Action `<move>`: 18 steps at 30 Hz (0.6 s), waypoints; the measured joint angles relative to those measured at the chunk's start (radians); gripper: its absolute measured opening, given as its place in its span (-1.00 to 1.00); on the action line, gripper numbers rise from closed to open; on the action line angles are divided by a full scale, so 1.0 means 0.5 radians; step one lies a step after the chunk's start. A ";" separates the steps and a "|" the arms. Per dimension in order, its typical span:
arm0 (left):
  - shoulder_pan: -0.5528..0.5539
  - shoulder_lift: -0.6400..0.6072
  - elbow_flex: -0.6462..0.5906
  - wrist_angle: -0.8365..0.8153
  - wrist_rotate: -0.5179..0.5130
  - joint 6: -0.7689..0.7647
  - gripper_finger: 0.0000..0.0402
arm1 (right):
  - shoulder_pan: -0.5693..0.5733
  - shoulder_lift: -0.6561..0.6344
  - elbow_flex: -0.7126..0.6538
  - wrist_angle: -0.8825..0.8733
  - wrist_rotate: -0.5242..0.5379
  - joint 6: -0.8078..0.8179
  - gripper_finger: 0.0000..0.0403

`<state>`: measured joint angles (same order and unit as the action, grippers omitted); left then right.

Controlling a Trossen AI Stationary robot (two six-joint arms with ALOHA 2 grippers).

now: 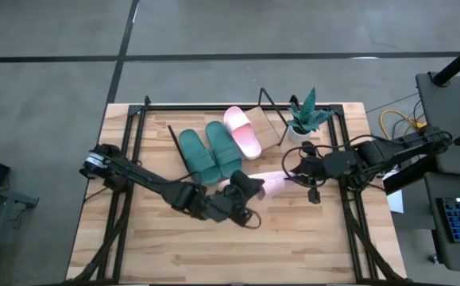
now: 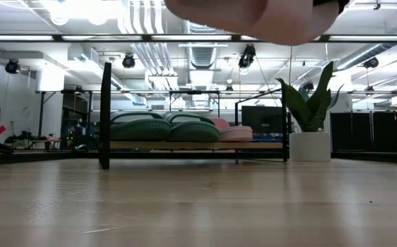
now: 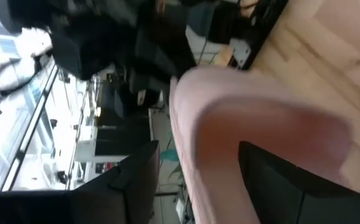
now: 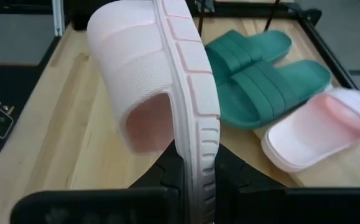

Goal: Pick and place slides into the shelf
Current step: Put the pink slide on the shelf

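A: Where was the second pink slide [image 4: 167,93] at that moment?

B: Off the counter [image 1: 182,254], held up between the two arms in front of the shelf [image 1: 269,131]. The right gripper [image 1: 287,176] had it: in the right wrist view its jaws were pinched nearly together on the edge of the sole, with the slide standing on its side, the ribbed sole edge running up the middle and the wide strap bulging to one side.

A: And the left gripper [image 1: 249,189]?

B: At the slide's other end. Its jaws stood wide, and the left wrist view showed the pink foam lying between the two dark fingers [image 3: 291,180]. I could not tell whether those fingers touched it.

A: What about the other slides?

B: Three were already on the shelf. The two dark green slides [image 1: 210,151] lay side by side on the slanted board, and the other pink slide [image 1: 242,131] lay just beside them, on the side toward the potted plant [image 1: 305,119]. The low view showed the same row, green then pink, with the plant in its white pot standing to the right of the shelf frame.

A: Anything else in the low view?

B: A blurred pink shape at the very top edge, the held slide seen from below.
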<state>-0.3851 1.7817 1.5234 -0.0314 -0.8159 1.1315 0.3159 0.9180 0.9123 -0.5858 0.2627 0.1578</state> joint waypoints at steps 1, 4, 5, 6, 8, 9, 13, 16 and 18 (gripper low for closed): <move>0.013 0.000 -0.001 0.008 0.000 0.000 0.01 | 0.000 0.000 0.000 0.007 -0.007 -0.006 -0.85; 0.052 0.000 -0.001 0.024 0.040 -0.005 0.01 | 0.000 0.015 0.000 0.002 -0.011 -0.012 -0.85; 0.065 0.000 -0.001 0.024 0.050 -0.007 0.01 | 0.000 0.022 0.000 -0.003 -0.013 -0.018 -0.85; 0.077 0.001 -0.002 0.025 0.061 -0.007 0.01 | 0.000 0.032 0.000 -0.004 -0.017 -0.020 -0.85; 0.098 0.006 -0.002 0.026 0.118 -0.008 0.01 | 0.000 0.048 0.000 -0.003 -0.043 -0.024 -0.85; 0.107 0.009 -0.002 0.026 0.170 -0.011 0.01 | 0.000 0.060 0.000 -0.003 -0.048 -0.024 -0.85; 0.127 0.034 -0.003 0.046 0.364 -0.055 -0.07 | 0.000 0.084 0.000 -0.003 -0.063 -0.025 -0.85; 0.131 0.045 0.001 0.046 0.343 -0.053 -0.28 | 0.000 0.084 0.000 -0.002 -0.066 -0.024 -0.85; 0.136 0.045 0.004 0.041 0.345 -0.053 -0.49 | -0.001 0.081 0.000 0.005 -0.063 -0.023 -0.85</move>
<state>-0.3169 1.8042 1.5252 -0.0107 -0.6435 1.1051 0.3153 0.9584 0.9123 -0.5833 0.2311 0.1463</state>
